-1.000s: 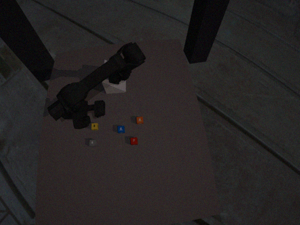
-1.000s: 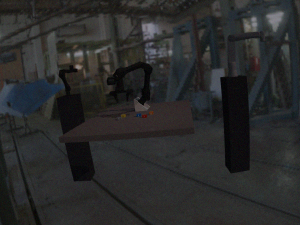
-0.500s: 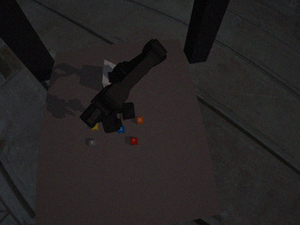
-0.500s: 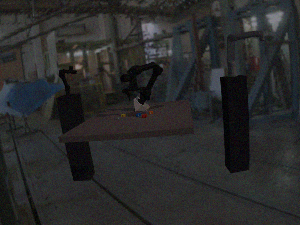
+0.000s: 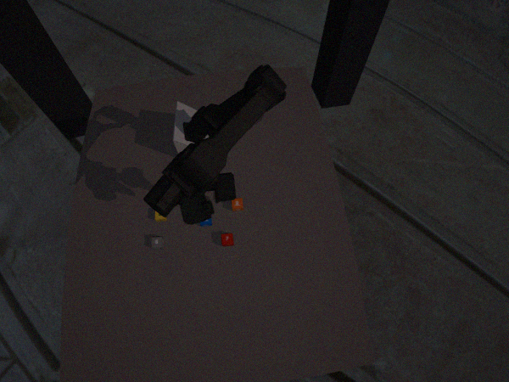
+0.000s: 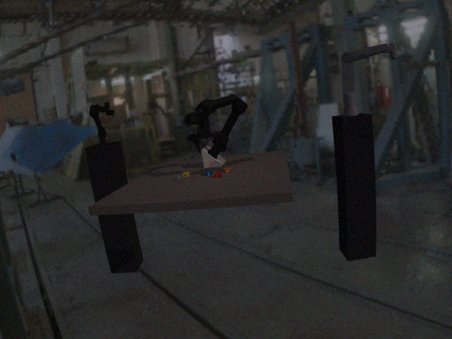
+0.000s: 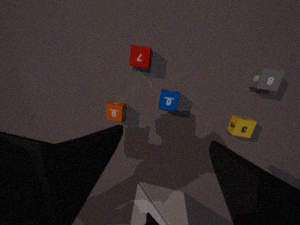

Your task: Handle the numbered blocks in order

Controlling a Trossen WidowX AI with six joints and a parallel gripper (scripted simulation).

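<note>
Five small blocks lie on the brown table. In the wrist view the red block (image 7: 140,56) shows a 7. The orange block (image 7: 115,111), yellow block (image 7: 242,126) and grey block (image 7: 269,80) carry digits that are hard to read. My gripper (image 7: 165,137) is open and empty, well above the table, with its shadow just short of the blue block. From above, the gripper (image 5: 198,209) hangs over the blue block (image 5: 205,221) and hides part of it. The yellow block (image 5: 160,216), orange block (image 5: 237,204), red block (image 5: 226,238) and grey block (image 5: 155,241) lie around it.
The arm's white base wedge (image 5: 184,123) sits at the back of the table. Two tall black pillars (image 5: 352,38) (image 5: 34,59) stand off the table's far corners. The table's front third (image 5: 204,314) holds no objects.
</note>
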